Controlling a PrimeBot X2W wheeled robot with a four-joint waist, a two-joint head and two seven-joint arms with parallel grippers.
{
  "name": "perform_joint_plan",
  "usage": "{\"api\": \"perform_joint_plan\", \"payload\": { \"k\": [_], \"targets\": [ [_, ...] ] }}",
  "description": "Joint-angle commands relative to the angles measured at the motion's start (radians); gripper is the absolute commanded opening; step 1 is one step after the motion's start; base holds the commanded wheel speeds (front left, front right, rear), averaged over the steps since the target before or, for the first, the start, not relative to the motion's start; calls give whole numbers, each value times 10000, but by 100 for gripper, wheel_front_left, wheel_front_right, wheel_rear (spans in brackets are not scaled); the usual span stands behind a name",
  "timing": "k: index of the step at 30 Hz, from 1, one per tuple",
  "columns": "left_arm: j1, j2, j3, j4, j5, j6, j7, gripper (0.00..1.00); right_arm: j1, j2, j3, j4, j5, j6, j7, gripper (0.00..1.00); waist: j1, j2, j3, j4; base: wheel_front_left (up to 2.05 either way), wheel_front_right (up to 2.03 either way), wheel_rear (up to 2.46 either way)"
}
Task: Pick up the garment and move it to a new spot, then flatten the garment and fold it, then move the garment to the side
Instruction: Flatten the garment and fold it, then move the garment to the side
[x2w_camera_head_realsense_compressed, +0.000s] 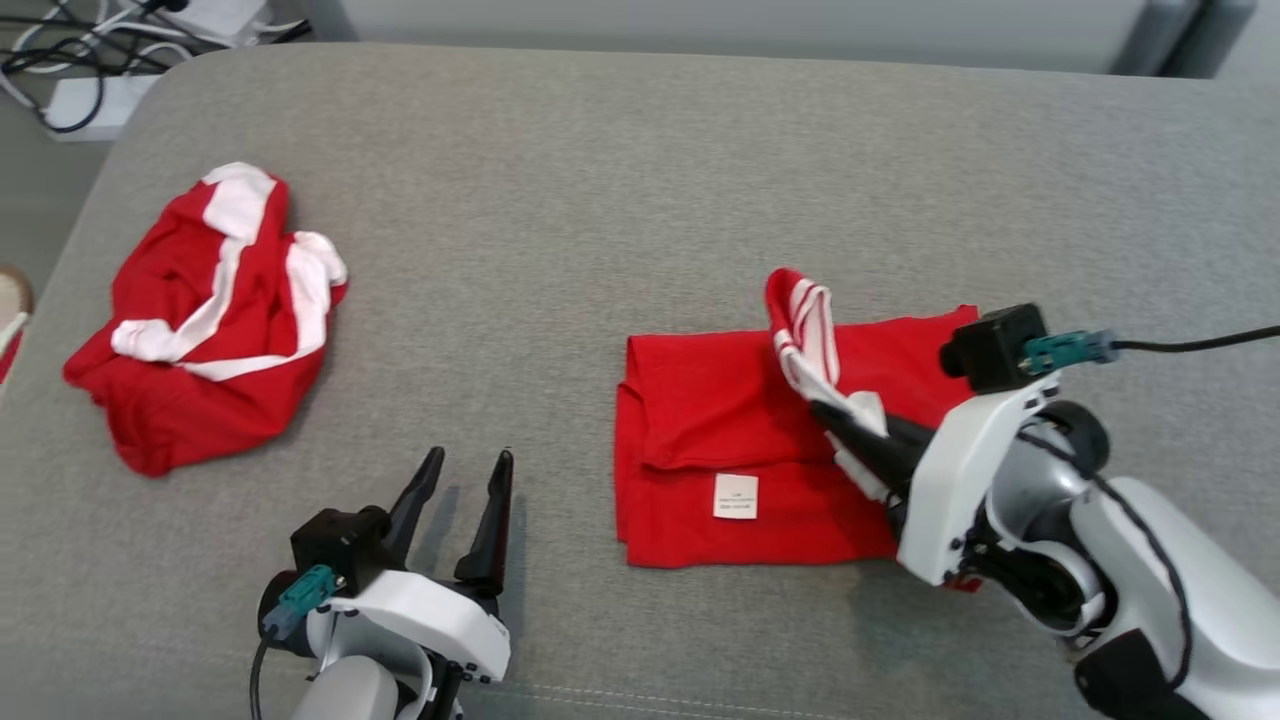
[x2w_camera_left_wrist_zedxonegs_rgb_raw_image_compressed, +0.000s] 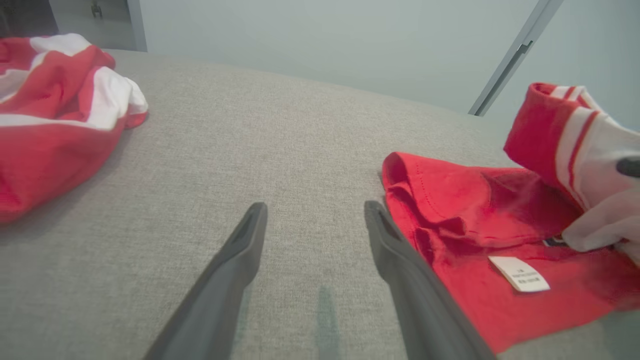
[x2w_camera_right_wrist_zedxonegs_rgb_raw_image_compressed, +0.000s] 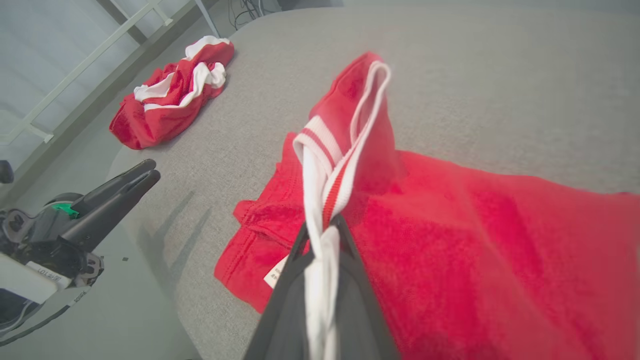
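You have the red garment (x2w_camera_head_realsense_compressed: 700, 440) lying partly folded on the grey table (x2w_camera_head_realsense_compressed: 600, 180), at about four o'clock from the middle of the head view. Its white label (x2w_camera_head_realsense_compressed: 735, 497) faces up near the garment's six o'clock edge.

Your right gripper (x2w_camera_right_wrist_zedxonegs_rgb_raw_image_compressed: 322, 227) reaches in from five o'clock. Its jaws are pinched tight on the garment's striped edge (x2w_camera_head_realsense_compressed: 800, 320), a band of white and red. The edge is lifted off the folded body and arches toward twelve o'clock, while the rest of the garment lies flat on the table.

Your left gripper (x2w_camera_head_realsense_compressed: 470, 458) sits at seven o'clock with its fingers pointing to twelve. They are spread wide with nothing between them but bare table. It is near the garment's nine o'clock edge but apart from it. Its tips do not touch the table.

A crumpled red and white cloth (x2w_camera_head_realsense_compressed: 200, 320) lies at nine o'clock, well apart from the garment and from both grippers. Cables (x2w_camera_head_realsense_compressed: 90, 50) lie beyond the table's corner at eleven o'clock.
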Motion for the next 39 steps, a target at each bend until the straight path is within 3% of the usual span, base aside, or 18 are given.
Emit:
{"api": "perform_joint_plan", "payload": {
  "k": [1,10,16,17,18,19,25,29,34,39],
  "targets": [
    [-61,179,171,-277,-101,105,-61,100,-67,119,172,-230,-48,4,69,0,0,-1,53,397,0,0,0],
    [-32,179,-452,-366,-464,243,-61,100,-377,682,663,923,-641,4,-334,0,0,-1,189,1707,0,0,0],
    [102,179,-413,-355,-459,225,-61,100,-674,985,438,1779,-909,4,-1192,0,0,-1,190,1885,0,0,0],
    [114,179,-416,-355,-466,233,-61,100,-720,1060,456,1904,-929,4,-1269,11,0,-1,192,1873,0,0,0],
    [124,179,-426,-346,-474,236,-61,100,-756,1145,413,2033,-935,4,-1383,46,0,-1,193,1850,0,0,0],
    [124,179,-436,-341,-484,239,-61,100,-791,1240,342,2148,-917,4,-1502,100,0,-1,199,1823,0,0,0],
    [53,179,-417,-382,-510,274,-61,100,-1229,1431,-719,2509,-807,4,-2566,100,0,-1,171,1577,0,0,0],
    [61,179,-346,-447,-472,281,-61,100,-1371,1312,-2226,2678,-552,4,-3735,100,0,-1,85,1372,0,0,0],
    [103,179,-239,-555,-406,292,-61,100,-341,641,-3437,2891,-408,4,-4270,100,0,-1,8,1133,0,0,0],
    [144,179,-35,-598,-284,270,-61,100,1103,521,-3481,2725,-165,4,-4215,100,0,-1,28,854,0,0,0]
  ]
}}
